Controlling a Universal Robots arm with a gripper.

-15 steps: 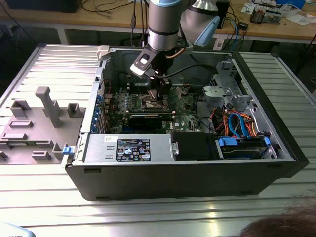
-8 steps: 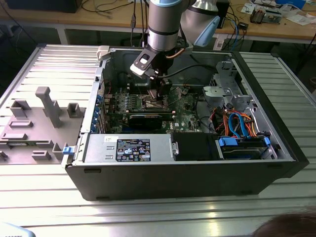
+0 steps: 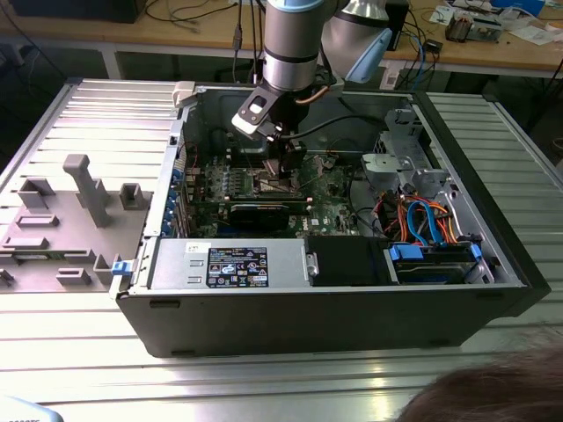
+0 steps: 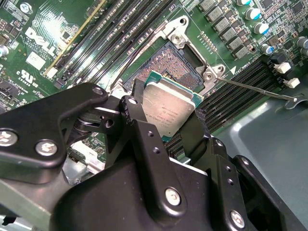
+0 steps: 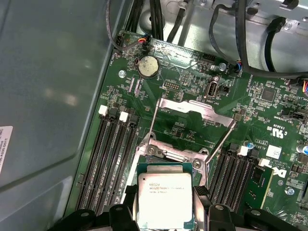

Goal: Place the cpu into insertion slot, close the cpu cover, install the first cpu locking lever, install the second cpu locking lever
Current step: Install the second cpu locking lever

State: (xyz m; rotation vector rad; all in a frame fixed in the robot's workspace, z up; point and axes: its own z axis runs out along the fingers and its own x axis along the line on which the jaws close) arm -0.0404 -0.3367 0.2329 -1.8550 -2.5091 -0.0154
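Inside the open computer case [image 3: 308,325], which lies on its side on a ribbed metal table [image 3: 264,387], the gripper [image 3: 283,169] hangs low over the green motherboard [image 3: 332,207]. In both wrist views its black fingers [image 4: 135,113] are closed on the cpu [image 4: 168,108] [image 5: 163,199], clamping two opposite edges with the dull silver top facing up. The chip sits slightly tilted just over one edge of the insertion slot [image 4: 171,65], whose dark pin field is still exposed; whether chip and socket touch I cannot tell. The cpu cover [image 5: 195,113] is swung fully open to the exterior view's right of the socket. Two thin locking levers [image 5: 153,120] [image 5: 222,139] stand raised on either side of it. Long black memory slots [image 5: 108,159] flank the socket. A power supply [image 3: 229,264] fills the near wall of the case. A grey parts fixture [image 3: 70,211] lies on the table at the exterior view's left.
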